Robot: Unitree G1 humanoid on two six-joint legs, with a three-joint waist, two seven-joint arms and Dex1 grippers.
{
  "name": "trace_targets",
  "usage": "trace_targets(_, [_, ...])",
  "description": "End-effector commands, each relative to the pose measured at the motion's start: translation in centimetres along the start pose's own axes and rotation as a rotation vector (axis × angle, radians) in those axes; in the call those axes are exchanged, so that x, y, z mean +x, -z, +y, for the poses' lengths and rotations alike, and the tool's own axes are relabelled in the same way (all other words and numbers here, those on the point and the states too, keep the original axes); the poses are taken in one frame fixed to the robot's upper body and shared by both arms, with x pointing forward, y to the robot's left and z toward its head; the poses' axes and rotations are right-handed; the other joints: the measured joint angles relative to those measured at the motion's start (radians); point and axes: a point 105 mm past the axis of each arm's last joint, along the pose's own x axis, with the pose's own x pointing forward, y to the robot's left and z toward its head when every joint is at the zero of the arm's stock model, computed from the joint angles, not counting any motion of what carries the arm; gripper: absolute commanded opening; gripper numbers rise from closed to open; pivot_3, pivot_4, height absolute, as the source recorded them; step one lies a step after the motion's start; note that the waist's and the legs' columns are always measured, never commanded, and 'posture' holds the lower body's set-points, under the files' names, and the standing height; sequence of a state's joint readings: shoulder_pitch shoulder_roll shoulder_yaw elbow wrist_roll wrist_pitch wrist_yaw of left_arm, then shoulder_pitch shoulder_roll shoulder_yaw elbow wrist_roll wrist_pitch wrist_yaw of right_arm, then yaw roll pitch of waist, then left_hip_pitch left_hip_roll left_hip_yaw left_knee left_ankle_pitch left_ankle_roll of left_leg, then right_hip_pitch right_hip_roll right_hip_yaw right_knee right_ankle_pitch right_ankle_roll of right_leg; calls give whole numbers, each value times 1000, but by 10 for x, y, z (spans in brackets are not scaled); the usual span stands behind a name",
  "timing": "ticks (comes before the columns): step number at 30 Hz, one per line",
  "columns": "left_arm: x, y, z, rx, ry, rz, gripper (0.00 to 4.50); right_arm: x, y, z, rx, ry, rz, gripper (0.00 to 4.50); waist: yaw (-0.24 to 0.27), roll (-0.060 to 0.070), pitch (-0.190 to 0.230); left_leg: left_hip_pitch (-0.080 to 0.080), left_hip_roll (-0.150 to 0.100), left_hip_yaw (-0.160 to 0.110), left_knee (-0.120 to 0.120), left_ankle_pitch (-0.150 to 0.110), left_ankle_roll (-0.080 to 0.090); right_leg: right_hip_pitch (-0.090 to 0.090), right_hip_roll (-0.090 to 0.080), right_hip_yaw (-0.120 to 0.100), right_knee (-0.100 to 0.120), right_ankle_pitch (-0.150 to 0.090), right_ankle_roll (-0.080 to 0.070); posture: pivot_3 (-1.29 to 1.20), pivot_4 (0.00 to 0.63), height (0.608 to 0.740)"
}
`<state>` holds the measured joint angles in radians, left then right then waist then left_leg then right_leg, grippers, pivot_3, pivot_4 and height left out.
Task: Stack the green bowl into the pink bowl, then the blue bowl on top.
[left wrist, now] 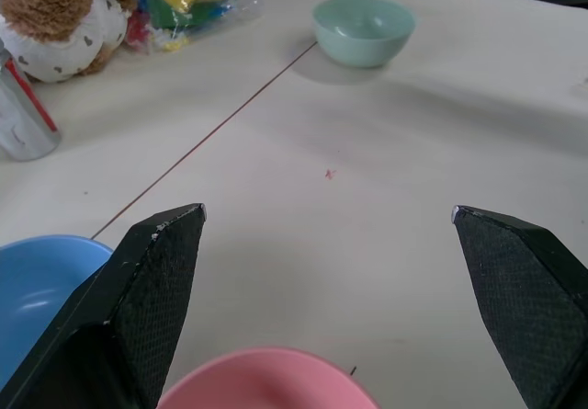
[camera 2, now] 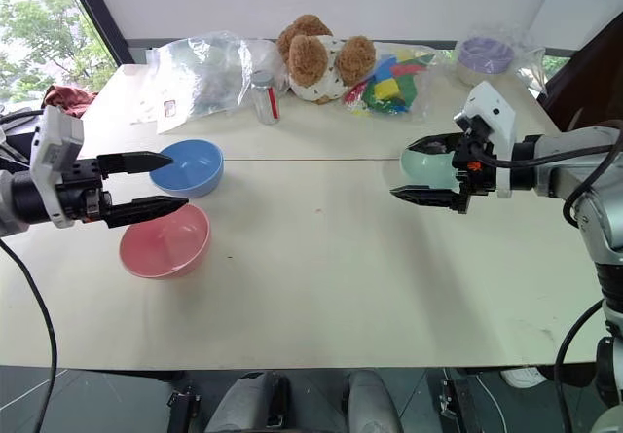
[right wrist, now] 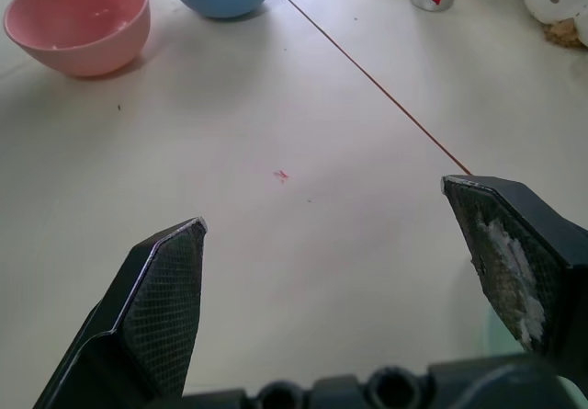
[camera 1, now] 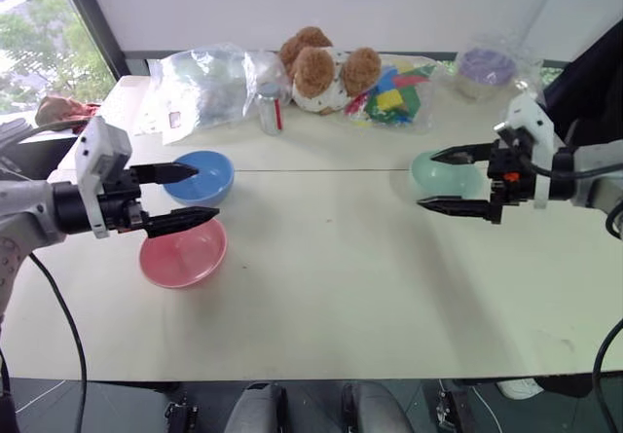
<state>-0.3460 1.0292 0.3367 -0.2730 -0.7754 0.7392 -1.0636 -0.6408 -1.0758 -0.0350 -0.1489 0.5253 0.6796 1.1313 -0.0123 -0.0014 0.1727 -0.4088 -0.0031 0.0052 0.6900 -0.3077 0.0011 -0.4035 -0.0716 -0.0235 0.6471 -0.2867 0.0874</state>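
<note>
both grippers' fingers spread wide, left gripper (camera 1: pixel 200 196) over pink bowl (camera 1: pixel 182 255), right gripper (camera 1: pixel 426 179) by green bowl (camera 1: pixel 438 172).

Along the far edge of the table (camera 1: pixel 321 287) lie a clear plastic bag (camera 1: pixel 200 83), a small can (camera 1: pixel 269 109), a teddy bear (camera 1: pixel 319 68), bagged colourful blocks (camera 1: pixel 397 92) and a bagged purple bowl (camera 1: pixel 486 66)

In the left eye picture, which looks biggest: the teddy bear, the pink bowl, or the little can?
1. Teddy bear, though it sits farther back.
2. Pink bowl, close behind; it is nearer the camera, so this is unsure.
3. Can, clearly smallest.
</note>
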Motion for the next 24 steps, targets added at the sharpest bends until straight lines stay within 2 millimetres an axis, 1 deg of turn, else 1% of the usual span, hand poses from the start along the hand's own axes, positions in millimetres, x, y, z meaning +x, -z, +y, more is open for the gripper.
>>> trace_targets(1, [-6,-9,2,46,-35,-21,4448,-2,-10,-3,-46,6,-20,4500,0,0,0,0,0,0,0,0,0,0,0,0,0,0,0,0,150,740])
trace_targets(5, [-6,-12,1,37,-32,-36,4448,-1,-10,-3,-47,2,-21,4500,0,0,0,0,0,0,-1,0,0,0,0,0,0,0,0,0,150,740])
trace_targets(13, [-10,-10,1,42,-42,-19,4448,4,-10,-5,-45,7,-26,4500,-1,0,0,0,0,1,-1,1,-1,-1,0,0,0,0,0,0,150,740])
trace_targets(24, [-10,-9,1,59,-25,-6,4448,4,-11,-4,-45,4,-33,4500,0,0,0,0,0,1,-2,1,-1,-1,0,0,0,0,0,0,150,740])
